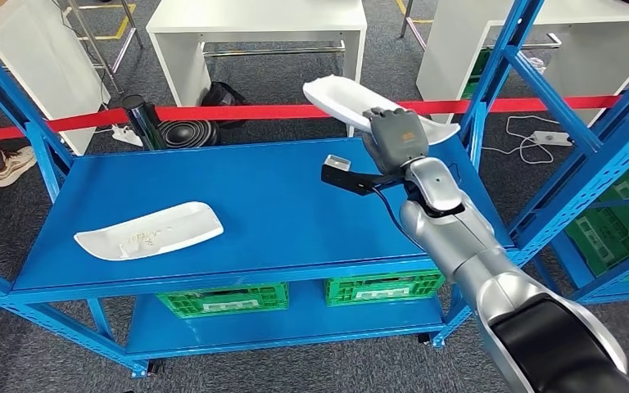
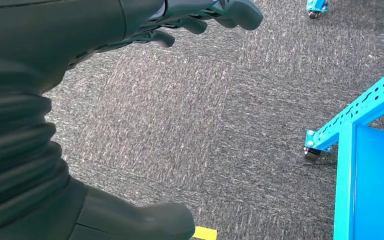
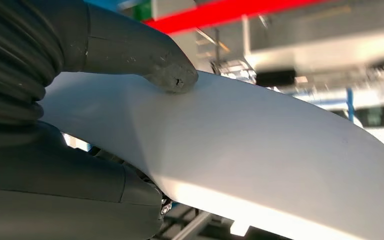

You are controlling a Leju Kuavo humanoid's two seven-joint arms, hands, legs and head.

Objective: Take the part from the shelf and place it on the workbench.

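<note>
Grey carpet and white tables lie beyond the blue shelf (image 1: 278, 213). My right hand (image 1: 395, 137) grips 1 white part (image 1: 337, 94) near its middle, raised above the shelf's far edge, thumb underneath. My left hand (image 2: 80, 65) hangs loosely spread, holding nothing. I worry the long part could pivot in the grip or clip the upright just beside the hand.

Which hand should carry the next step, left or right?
Right. The right hand already grips a white part lifted above the blue shelf; its thumb presses on the part. The left hand hangs over the carpet, holding nothing. A second white part lies on the shelf.
</note>
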